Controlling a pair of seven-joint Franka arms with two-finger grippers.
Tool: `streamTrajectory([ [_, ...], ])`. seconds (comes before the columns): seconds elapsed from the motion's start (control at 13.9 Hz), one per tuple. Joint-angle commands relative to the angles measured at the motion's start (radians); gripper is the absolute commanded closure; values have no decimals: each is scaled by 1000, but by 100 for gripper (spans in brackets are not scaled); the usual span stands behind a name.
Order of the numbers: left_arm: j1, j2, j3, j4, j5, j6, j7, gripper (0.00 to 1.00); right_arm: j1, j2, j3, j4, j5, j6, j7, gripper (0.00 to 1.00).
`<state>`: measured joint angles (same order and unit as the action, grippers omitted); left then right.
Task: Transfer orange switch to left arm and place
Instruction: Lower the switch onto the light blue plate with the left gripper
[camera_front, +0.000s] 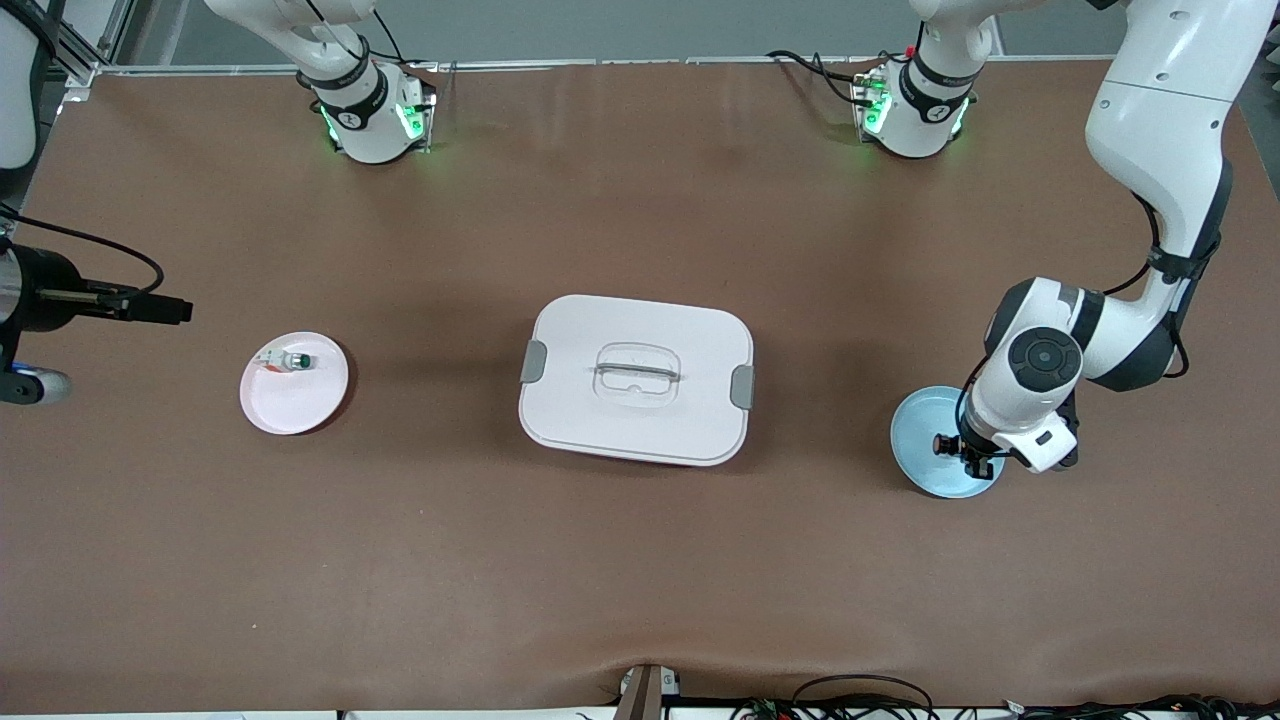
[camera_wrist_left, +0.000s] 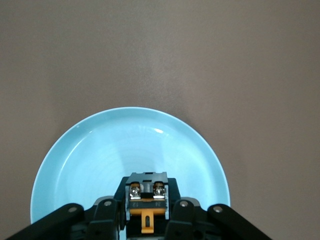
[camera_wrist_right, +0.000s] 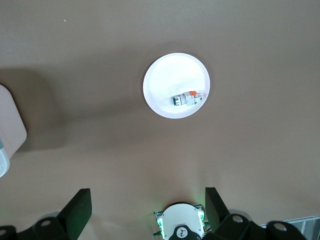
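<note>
Grey-bodied and tiny, the orange switch (camera_wrist_left: 146, 200) sits clamped between the closed fingers of the left gripper (camera_front: 968, 452), which hangs low over a round pale-blue plate (camera_front: 918, 436) toward the left arm's end of the brown table (camera_front: 640, 560); we cannot tell whether the switch touches the plate. From the left wrist we see two silver screw terminals on the switch's top and an orange tab below them, with black jaws pressed against both sides. We find the large white lidded box (camera_front: 636, 379), with grey side latches and a clear recessed handle, at the table's middle, well apart from that plate. Toward the right arm's end, the right gripper (camera_wrist_right: 148, 210) waits high over the table, jaws spread wide and holding nothing, with a round white plate (camera_front: 294, 384) carrying a small white switch with a green cap (camera_front: 291, 362) in its wrist view.
</note>
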<state>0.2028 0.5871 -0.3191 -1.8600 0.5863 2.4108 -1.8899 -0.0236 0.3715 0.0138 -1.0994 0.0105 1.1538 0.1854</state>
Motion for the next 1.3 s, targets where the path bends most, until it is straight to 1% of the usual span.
streamTrajectory([
  [0.0,9,13,-8,-5,26,13,-35,100,-15,-58,6,-54,11,7,16,0],
  [0.36,15,31,-8,-8,26,13,-34,100,-15,-152,6,-160,11,125,16,0],
  [0.65,15,31,-8,-14,26,13,-32,100,-12,-157,8,-165,6,124,16,0],
  [0.86,17,31,-8,-21,26,13,-29,100,-13,-186,8,-186,8,133,16,0],
  [0.94,17,31,-8,-21,26,13,-28,100,-15,-209,8,-213,8,153,17,0],
  [1.08,17,31,-8,-22,26,13,-28,100,-16,-276,8,-316,11,217,17,0],
  [1.22,17,31,-8,-24,26,13,-26,100,-15,-328,6,-391,11,268,17,0],
])
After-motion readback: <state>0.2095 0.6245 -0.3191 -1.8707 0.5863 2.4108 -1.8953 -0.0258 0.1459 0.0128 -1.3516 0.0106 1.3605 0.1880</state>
